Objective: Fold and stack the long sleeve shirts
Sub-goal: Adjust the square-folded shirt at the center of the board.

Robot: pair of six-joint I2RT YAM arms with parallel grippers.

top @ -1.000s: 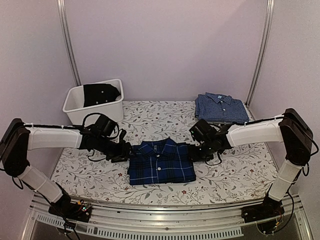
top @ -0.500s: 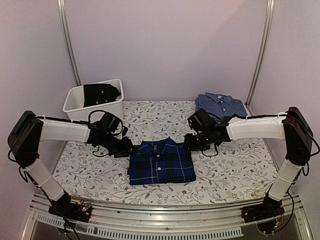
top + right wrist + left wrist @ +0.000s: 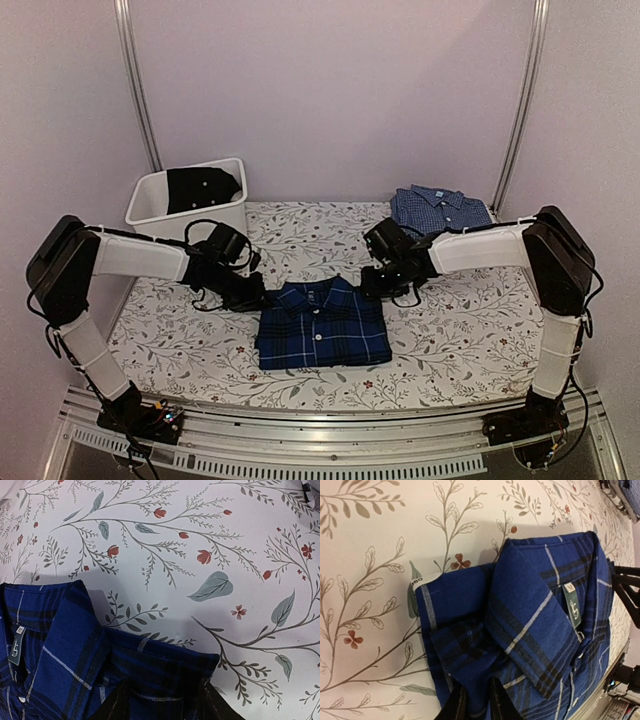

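Note:
The navy and royal-blue plaid shirt point(image 3: 322, 322) lies folded, collar to the back, in the middle of the floral table. The lighter blue fine-checked shirt point(image 3: 440, 211) lies folded at the back right. My left gripper point(image 3: 252, 296) is at the plaid shirt's back left corner; in the left wrist view point(image 3: 475, 705) its fingers are close together, pinching bunched plaid cloth point(image 3: 530, 610). My right gripper point(image 3: 376, 284) is at the back right corner. In the right wrist view point(image 3: 164, 707) its fingers stand wide apart, with the plaid shirt's shoulder corner point(image 3: 165, 670) between them.
A white bin point(image 3: 150, 206) holding a black garment point(image 3: 203, 186) stands at the back left. Metal posts point(image 3: 137, 85) rise at both back corners. The table's metal front rail point(image 3: 320, 440) runs along the near edge.
Both grippers have moved from the plaid shirt's sides back and inward to its two collar-end corners. The shirt itself has stayed in place.

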